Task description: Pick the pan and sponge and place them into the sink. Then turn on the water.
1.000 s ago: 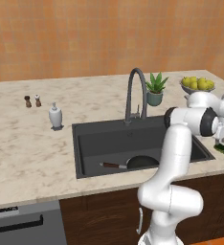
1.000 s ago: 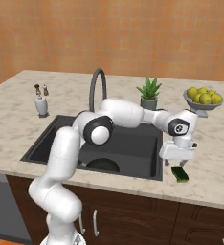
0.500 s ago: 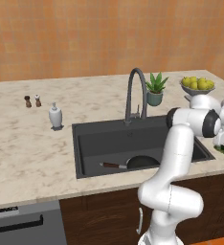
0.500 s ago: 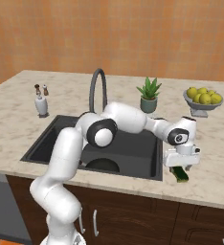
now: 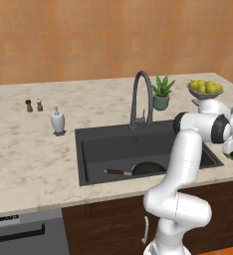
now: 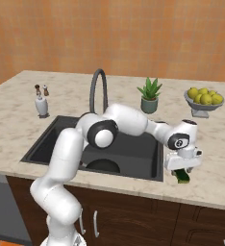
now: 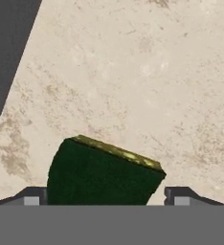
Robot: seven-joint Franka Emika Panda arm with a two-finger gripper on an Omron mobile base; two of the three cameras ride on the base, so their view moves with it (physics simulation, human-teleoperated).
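On the marbled counter (image 7: 133, 72), near its front edge: gripper (image 7: 106, 196) lowered within the last second, spread wide astride the sponge (image 7: 99, 177), jaws just starting to narrow, not yet clamping. Further off, down in the sink (image 5: 113, 144), the pan (image 5: 148, 168) already lying flat. Probably means half the placing done; next, squeeze, lift, carry over the basin rim, then reach for the faucet (image 5: 141, 94).
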